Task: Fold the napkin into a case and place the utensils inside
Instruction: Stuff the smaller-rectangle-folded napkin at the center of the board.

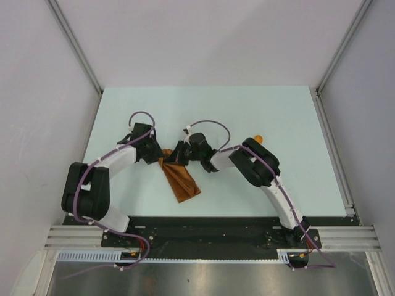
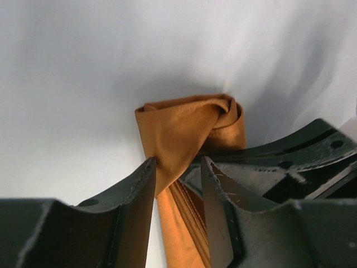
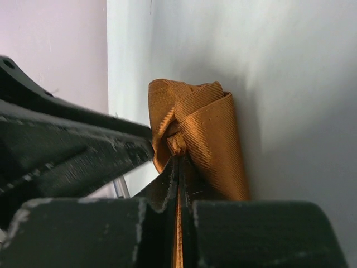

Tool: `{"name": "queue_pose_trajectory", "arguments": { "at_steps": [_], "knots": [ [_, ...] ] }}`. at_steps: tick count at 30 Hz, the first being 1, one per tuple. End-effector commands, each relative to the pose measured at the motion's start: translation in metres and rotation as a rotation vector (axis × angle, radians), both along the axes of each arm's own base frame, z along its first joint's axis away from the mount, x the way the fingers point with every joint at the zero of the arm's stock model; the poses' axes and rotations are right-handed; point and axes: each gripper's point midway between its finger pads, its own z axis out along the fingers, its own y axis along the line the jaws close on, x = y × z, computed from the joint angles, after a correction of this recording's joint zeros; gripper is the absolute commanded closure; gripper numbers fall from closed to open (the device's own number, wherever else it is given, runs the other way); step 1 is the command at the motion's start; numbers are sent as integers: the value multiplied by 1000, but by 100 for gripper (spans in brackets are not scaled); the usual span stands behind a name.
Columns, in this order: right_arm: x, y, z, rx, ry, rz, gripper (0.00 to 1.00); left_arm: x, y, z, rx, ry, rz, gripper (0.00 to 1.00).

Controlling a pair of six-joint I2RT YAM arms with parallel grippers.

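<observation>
1. Right gripper (image 3: 178, 167) is clamped flat on the napkin (image 3: 206, 128); from its wrist view I see only a thin orange line of cloth between the closed fingers.
2. Just above that pinch, the cloth bunches into a twisted loop that stands up off the table (image 1: 247, 111).
3. Left gripper (image 2: 177, 167) has its jaws apart, with a fold of the napkin (image 2: 184, 125) running down between them. The cloth lies against one finger (image 2: 142, 190), and a dark gap shows beside the other, so I read no firm pinch there.
4. From the overhead camera, the two grippers meet nose to nose at the far end of the napkin (image 1: 182, 182), the left gripper (image 1: 157, 154) on one side and the right gripper (image 1: 176, 154) on the other.
5. The napkin is folded into a narrow rust-orange strip near the table's middle, slanting from the grippers toward the near edge.
6. An orange spoon (image 1: 258, 139) bowl peeks out from behind the right arm, well apart from the cloth.
</observation>
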Motion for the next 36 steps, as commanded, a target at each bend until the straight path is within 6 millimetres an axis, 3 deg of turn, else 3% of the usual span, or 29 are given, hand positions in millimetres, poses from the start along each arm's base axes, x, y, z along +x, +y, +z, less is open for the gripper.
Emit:
{"name": "queue_pose_trajectory", "arguments": {
  "at_steps": [1, 3, 7, 12, 17, 26, 30, 33, 35, 36],
  "knots": [
    [21, 9, 23, 72, -24, -52, 100, -2, -3, 6, 14, -16, -21, 57],
    [20, 10, 26, 78, -28, -41, 100, -5, -2, 14, 24, -48, -15, 54],
    [17, 7, 34, 74, -15, -27, 100, -23, 1, 7, 31, -51, -33, 50],
    [15, 4, 42, 90, 6, -14, 100, -41, -16, -8, -20, -7, -95, 50],
    [13, 2, 48, 86, 14, -7, 100, -45, -29, -3, -35, -36, -117, 48],
    [19, -17, 78, 54, -53, 7, 100, -58, -30, 14, -77, -110, -93, 48],
    [18, -38, 79, -58, -96, 26, 97, -66, -34, 17, -105, -97, -106, 45],
    [6, -65, 67, -185, -127, 61, 95, -72, -39, 12, -127, -48, -113, 44],
    [1, -82, 73, -230, -170, 61, 93, -71, -43, 13, -154, -57, -116, 43],
    [-6, -94, 61, -263, -151, 59, 93, -73, -44, 11, -163, -54, -114, 43]
  ]
}}
